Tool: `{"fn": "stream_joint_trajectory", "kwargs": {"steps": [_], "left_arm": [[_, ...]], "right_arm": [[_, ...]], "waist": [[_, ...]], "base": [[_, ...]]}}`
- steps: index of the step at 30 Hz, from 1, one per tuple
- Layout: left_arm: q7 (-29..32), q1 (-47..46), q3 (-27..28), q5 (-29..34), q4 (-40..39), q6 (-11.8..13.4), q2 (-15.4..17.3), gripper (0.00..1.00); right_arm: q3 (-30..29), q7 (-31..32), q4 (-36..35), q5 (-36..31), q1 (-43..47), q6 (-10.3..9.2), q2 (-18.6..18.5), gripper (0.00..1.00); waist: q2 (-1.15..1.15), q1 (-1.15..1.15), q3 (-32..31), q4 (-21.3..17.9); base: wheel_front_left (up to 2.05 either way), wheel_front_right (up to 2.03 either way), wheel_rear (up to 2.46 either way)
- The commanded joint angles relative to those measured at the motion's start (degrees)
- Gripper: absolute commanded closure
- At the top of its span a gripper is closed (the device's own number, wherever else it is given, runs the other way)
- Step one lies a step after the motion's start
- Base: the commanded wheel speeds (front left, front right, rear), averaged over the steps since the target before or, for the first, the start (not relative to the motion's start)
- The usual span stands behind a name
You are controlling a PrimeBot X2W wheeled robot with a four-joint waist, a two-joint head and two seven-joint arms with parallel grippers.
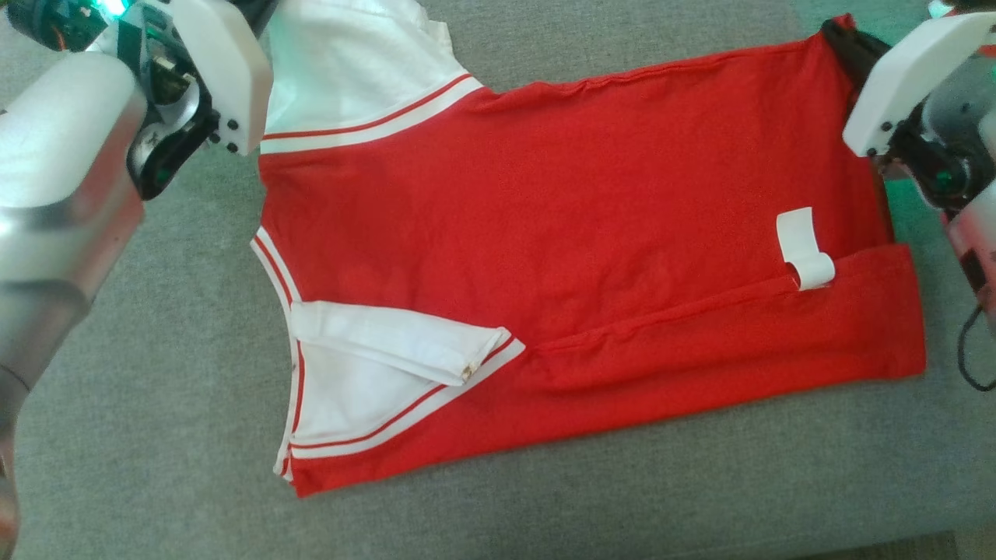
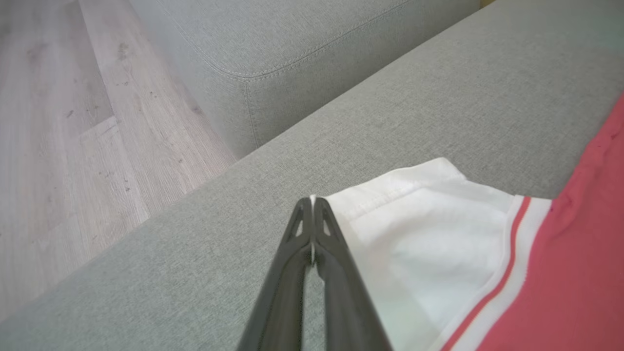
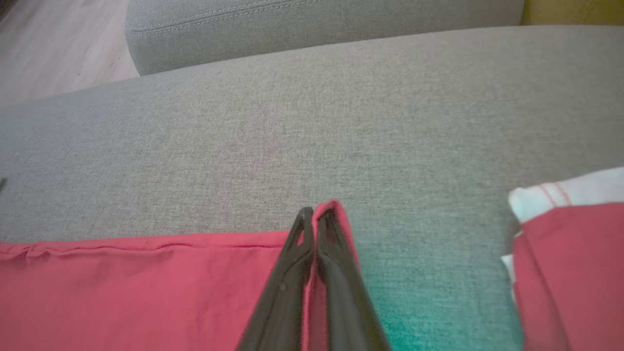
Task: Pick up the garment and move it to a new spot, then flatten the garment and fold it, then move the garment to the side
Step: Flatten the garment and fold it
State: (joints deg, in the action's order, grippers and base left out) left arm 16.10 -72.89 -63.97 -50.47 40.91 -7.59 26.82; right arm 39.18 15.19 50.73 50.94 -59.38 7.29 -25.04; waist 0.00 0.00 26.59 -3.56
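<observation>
**Red shirt stretched between two pinching tools**

The shirt (image 1: 576, 225) lies flat on the grey sofa seat (image 1: 156, 404). Its long axis runs straight from one tool to the other, with the neck and sleeves towards the left tool (image 2: 312, 201) and the bottom hem towards the right tool (image 3: 315, 212).

The left tool's two dark fingers are pressed together on the hem edge of the far sleeve (image 2: 429, 234). A sliver of white cloth shows between their tips. The right tool is likewise closed tight, with the far corner of the red hem caught between its fingers and a small peak of red poking past the tips.

The body of the shirt is a soft red knit, smooth apart from faint ripples beside the left tool. Both sleeves are white and joined to the red by a white band with a thin red stripe. The near sleeve (image 1: 366, 389) is folded inward into a flat wedge. The long edge farthest from both tools is turned over onto the body as a narrow red strip. A white label (image 1: 805, 249) curls up from that fold at the right tool's end.

The sofa fabric is a coarse, matte weave with a stitched seam on the neighbouring cushion (image 2: 292, 44). Beyond the left tool is a pale wood-grain floor (image 2: 73, 122).
</observation>
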Motion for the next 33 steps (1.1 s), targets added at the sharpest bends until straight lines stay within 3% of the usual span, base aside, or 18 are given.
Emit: {"fn": "stream_joint_trajectory", "kwargs": {"steps": [1,10,20,28,33], "left_arm": [[-1.30,-4.19,1.36,0.08,-0.51,0.10,2.22,1.00],[-15.76,-8.18,2.35,3.70,3.13,0.61,1.87,1.00],[-20.90,-3.67,2.27,-0.03,1.58,0.18,1.61,1.00],[-23.24,5.01,-0.18,-2.15,-8.27,0.40,5.75,1.00],[-24.28,12.11,-1.20,-2.69,-16.51,3.73,9.28,1.00]], "right_arm": [[0.28,-1.28,-0.62,0.60,-1.11,0.20,-1.23,1.00],[-1.48,-8.07,-1.47,6.59,-2.70,0.20,-3.55,1.00],[-2.02,-8.94,-8.30,15.39,4.72,0.20,-9.72,1.00],[-2.55,-11.43,-13.65,20.23,14.05,0.20,-14.14,1.00],[-2.24,-12.88,-16.96,21.63,20.24,0.20,-16.30,1.00]], "waist": [[0.00,0.00,-0.10,0.02],[0.00,0.00,-1.38,0.75],[0.00,0.00,-4.48,2.83],[0.00,0.00,-8.67,5.04],[0.00,0.00,-11.73,6.25]], "base": [[0.00,0.00,0.00],[0.00,0.00,0.00],[0.00,0.00,0.00],[0.00,0.00,0.00],[0.00,0.00,0.00]]}}
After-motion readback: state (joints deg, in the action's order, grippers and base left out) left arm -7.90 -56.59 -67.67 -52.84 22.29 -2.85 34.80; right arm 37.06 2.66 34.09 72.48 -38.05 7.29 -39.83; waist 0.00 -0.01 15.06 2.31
